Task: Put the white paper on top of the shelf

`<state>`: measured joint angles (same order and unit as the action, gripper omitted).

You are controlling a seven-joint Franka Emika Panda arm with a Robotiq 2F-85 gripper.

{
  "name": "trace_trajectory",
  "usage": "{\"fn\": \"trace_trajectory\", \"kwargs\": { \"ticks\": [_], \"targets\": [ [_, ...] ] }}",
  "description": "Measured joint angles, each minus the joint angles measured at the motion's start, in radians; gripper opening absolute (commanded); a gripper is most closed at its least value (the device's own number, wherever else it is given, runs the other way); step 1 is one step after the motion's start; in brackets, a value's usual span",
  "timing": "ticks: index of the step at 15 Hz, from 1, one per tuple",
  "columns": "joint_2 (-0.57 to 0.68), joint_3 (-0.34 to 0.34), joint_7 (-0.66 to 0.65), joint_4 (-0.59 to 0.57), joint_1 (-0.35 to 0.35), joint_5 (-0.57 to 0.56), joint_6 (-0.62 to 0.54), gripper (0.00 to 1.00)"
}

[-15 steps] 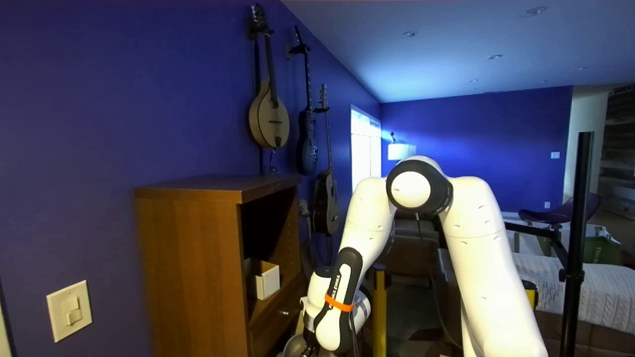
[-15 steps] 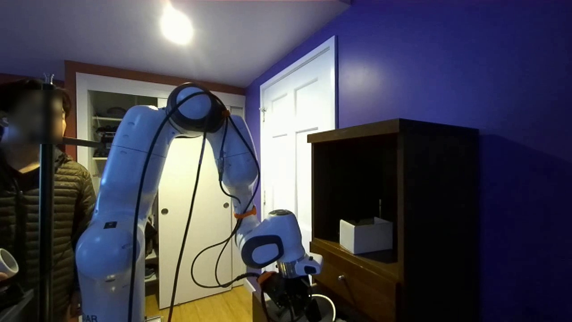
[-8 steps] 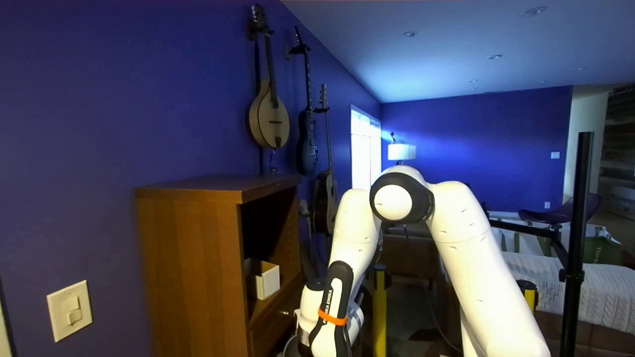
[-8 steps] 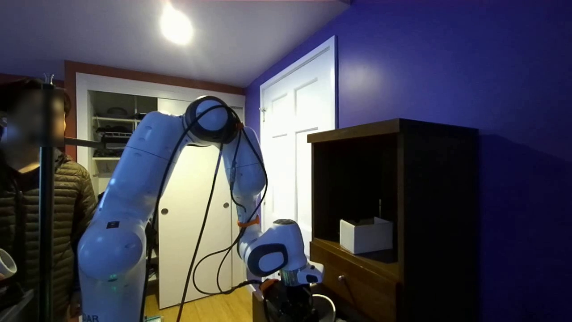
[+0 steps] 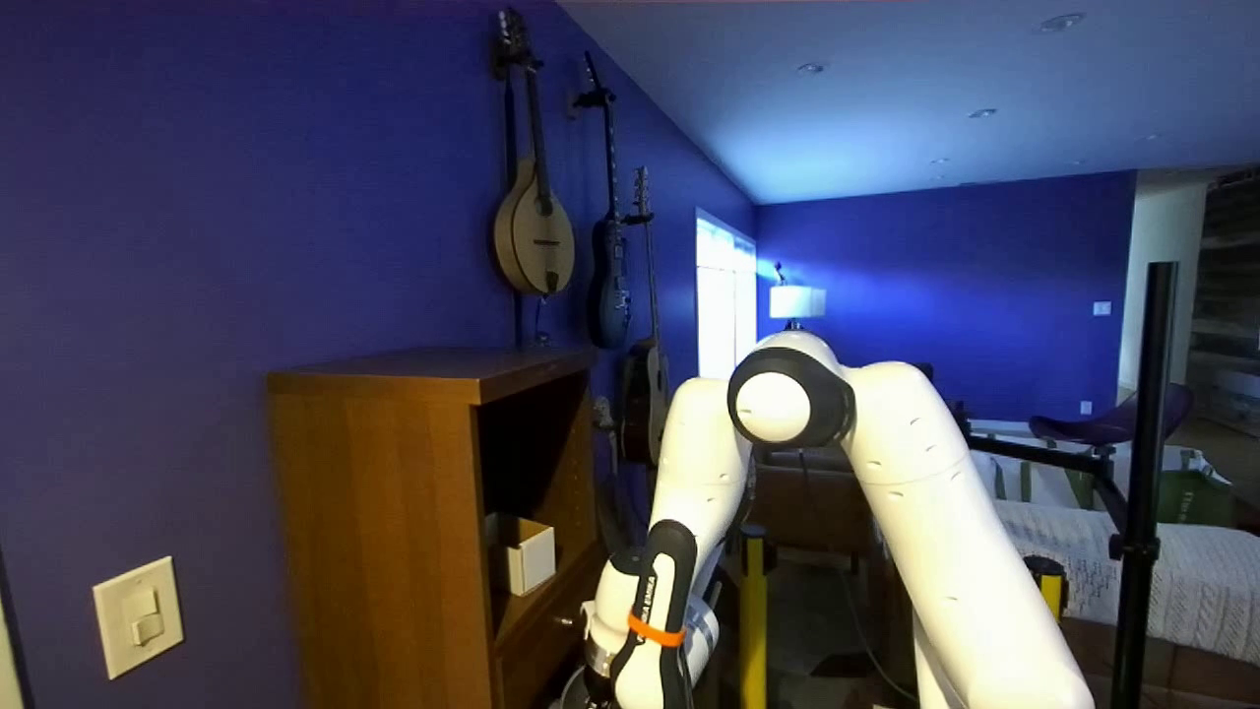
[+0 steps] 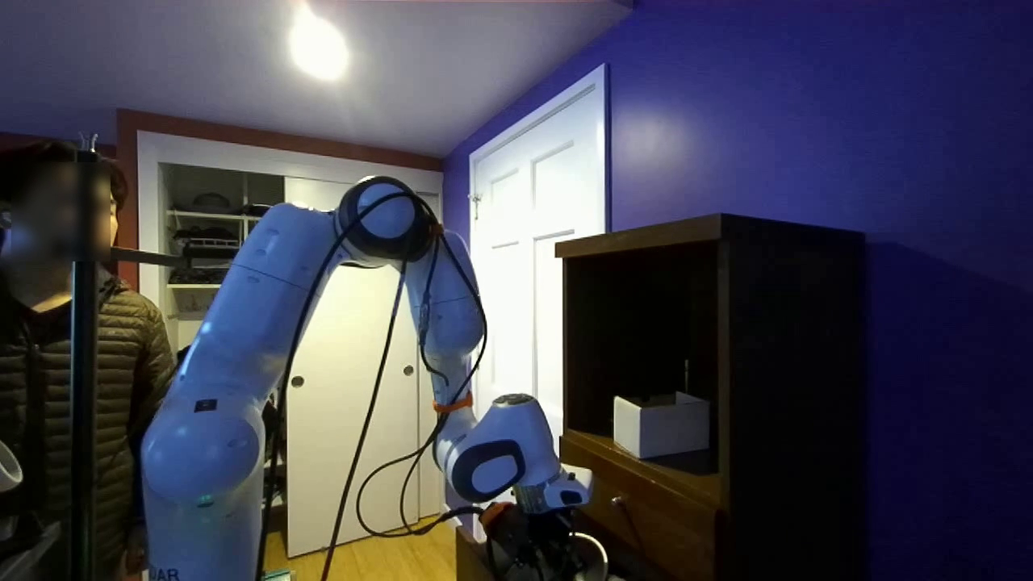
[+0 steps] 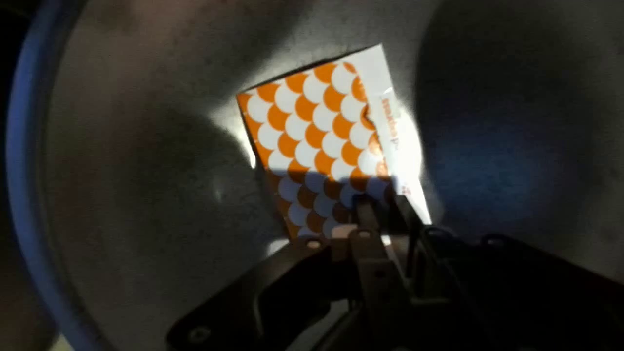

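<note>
Inside a dark round bowl lies the paper, white with an orange scale pattern and a plain white strip along one side. My gripper reaches down over the paper's lower part, its fingers close together with a narrow dark gap. Shadow hides whether any paper is pinched between the tips. The shelf is a brown wooden cabinet, with its top high above the bowl. In an exterior view the gripper is at the bottom edge, in front of the shelf, its tips hidden.
A small white box stands in the shelf's open compartment, above a drawer with a knob. Stringed instruments hang on the wall behind. A person stands on the far side of the arm, and a yellow post rises nearby.
The arm has lowered, its elbow and hand sinking mostly in the first half second. Since then the hand has shifted slightly towards the shelf.
</note>
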<state>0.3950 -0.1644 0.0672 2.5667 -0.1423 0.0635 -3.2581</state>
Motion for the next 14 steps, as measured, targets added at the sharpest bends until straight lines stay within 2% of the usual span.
{"fn": "trace_trajectory", "kwargs": {
  "ticks": [4, 5, 6, 8, 12, 14],
  "targets": [
    [0.001, -0.082, 0.001, -0.002, -0.06, 0.001, -0.075, 0.0],
    [-0.001, -0.104, 0.002, -0.003, -0.08, 0.003, -0.09, 0.26],
    [-0.005, -0.128, 0.003, -0.002, -0.102, 0.007, -0.09, 0.27],
    [-0.016, -0.211, 0.004, -0.001, -0.182, 0.022, -0.043, 0.4],
    [-0.052, -0.411, 0.0, 0.003, -0.367, 0.029, 0.144, 0.68],
    [-0.106, -0.451, 0.0, 0.006, -0.411, 0.026, 0.256, 0.82]
  ]
}}
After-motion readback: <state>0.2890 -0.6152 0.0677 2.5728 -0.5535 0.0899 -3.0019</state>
